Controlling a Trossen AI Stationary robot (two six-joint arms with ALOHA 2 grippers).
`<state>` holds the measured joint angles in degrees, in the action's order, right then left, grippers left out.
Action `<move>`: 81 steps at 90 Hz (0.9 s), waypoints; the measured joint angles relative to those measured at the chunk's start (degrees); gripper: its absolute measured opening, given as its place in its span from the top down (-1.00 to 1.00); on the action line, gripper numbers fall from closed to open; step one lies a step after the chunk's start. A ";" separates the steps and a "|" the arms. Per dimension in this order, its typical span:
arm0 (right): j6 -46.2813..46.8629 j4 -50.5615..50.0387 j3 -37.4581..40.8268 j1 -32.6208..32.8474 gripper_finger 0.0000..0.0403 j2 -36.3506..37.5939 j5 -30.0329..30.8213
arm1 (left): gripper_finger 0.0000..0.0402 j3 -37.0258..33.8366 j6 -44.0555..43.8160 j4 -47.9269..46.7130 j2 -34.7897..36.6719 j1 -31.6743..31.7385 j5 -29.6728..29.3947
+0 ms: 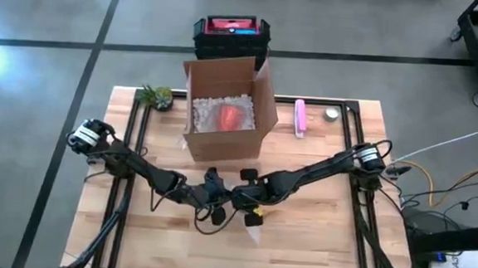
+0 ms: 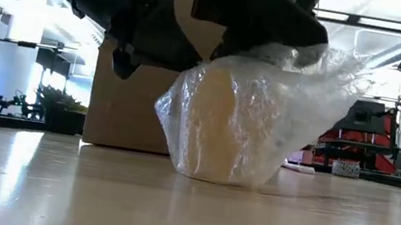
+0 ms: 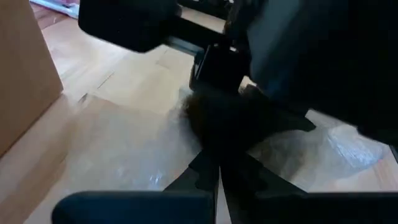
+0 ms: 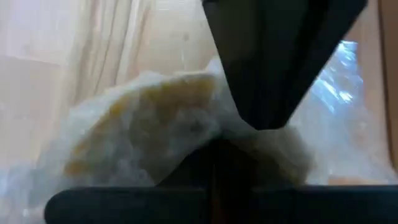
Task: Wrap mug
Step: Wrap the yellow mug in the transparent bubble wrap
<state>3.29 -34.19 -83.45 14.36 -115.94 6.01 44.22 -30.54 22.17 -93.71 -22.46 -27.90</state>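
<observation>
My right claw is pinched shut on the crinkled clear bubble wrap, gathered at the top of the pale yellow mug directly beneath it. The wrapped mug stands on the pale wooden worktop, with loose wrap flaring out to one side. My left claw sits just beside the right one, over the same bundle; I cannot tell whether it is open or closed. Beyond both claws stands an open brown cardboard box holding white packing filler and something red.
</observation>
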 joint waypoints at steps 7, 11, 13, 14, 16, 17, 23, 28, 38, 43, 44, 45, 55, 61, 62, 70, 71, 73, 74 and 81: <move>0.09 0.02 -0.10 -0.01 1.00 -0.61 -0.24 | 1.00 -0.01 0.02 -0.07 0.04 0.00 0.17; 0.03 -0.01 -0.10 -0.01 1.00 -0.62 -0.29 | 1.00 -0.02 0.02 -0.41 0.59 0.00 0.98; 0.01 -0.01 -0.10 -0.01 1.00 -0.58 -0.29 | 1.00 -0.02 0.01 -0.88 1.11 0.00 1.64; 0.00 -0.01 -0.09 -0.01 1.00 -0.53 -0.29 | 1.00 -0.02 0.00 -1.07 1.41 0.00 1.90; 0.00 -0.01 -0.05 -0.01 1.00 -0.40 -0.28 | 1.00 -0.02 0.00 -1.33 2.08 0.02 2.20; 0.00 -0.01 -0.02 -0.01 1.00 -0.32 -0.27 | 1.00 -0.02 0.00 -1.35 2.39 0.01 2.31; -0.15 0.02 0.23 0.01 1.00 0.47 -0.29 | 1.00 -0.02 -0.15 -3.00 4.90 -0.15 2.64; -0.11 0.22 0.36 0.01 1.00 1.17 -0.22 | 1.00 0.00 -0.96 -6.17 7.08 -0.33 2.08; -0.12 0.64 0.50 0.01 1.00 2.23 -0.19 | 1.00 0.05 -5.70 -17.24 9.89 -0.90 -2.90; -0.34 0.81 0.52 0.01 1.00 2.40 -0.18 | 1.00 0.04 -9.48 -23.18 10.09 -1.00 -4.22; -0.35 0.83 0.52 0.01 1.00 2.47 -0.18 | 1.00 0.03 -10.44 -24.34 10.08 -0.99 -4.24; -0.36 0.87 0.53 0.01 1.00 2.47 -0.18 | 1.00 0.02 -11.32 -25.39 9.98 -0.98 -4.24; -0.39 1.28 0.56 0.01 1.00 2.50 -0.13 | 1.00 -0.62 -16.56 -28.62 6.91 -0.98 -4.36; -0.44 1.34 0.54 0.01 1.00 2.52 -0.12 | 1.00 -0.76 -16.57 -24.93 3.87 -0.97 -5.19; -0.44 1.35 0.55 0.01 1.00 2.53 -0.12 | 1.00 -0.76 -16.35 -23.93 3.41 -0.97 -5.61; -0.44 1.46 0.54 0.01 1.00 2.53 -0.09 | 1.00 -0.76 -11.77 -13.80 0.39 -0.64 -7.77; -0.44 1.46 0.53 0.01 1.00 2.53 -0.09 | 1.00 -0.76 -10.74 -12.35 0.14 -0.58 -7.62; -0.44 1.47 0.53 0.01 1.00 2.53 -0.08 | 1.00 -0.76 -8.62 -9.53 -0.21 -0.43 -7.02; -0.44 1.48 0.53 0.01 1.00 2.53 -0.07 | 1.00 -0.76 -7.59 -8.26 -0.34 -0.37 -6.64; -0.44 1.41 0.53 0.01 1.00 2.55 -0.12 | 1.00 -0.76 -2.07 -1.32 -0.63 -0.21 -4.66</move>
<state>2.85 -32.78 -82.91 14.37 -113.39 5.89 43.46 -32.61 20.84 -94.35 -22.67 -32.56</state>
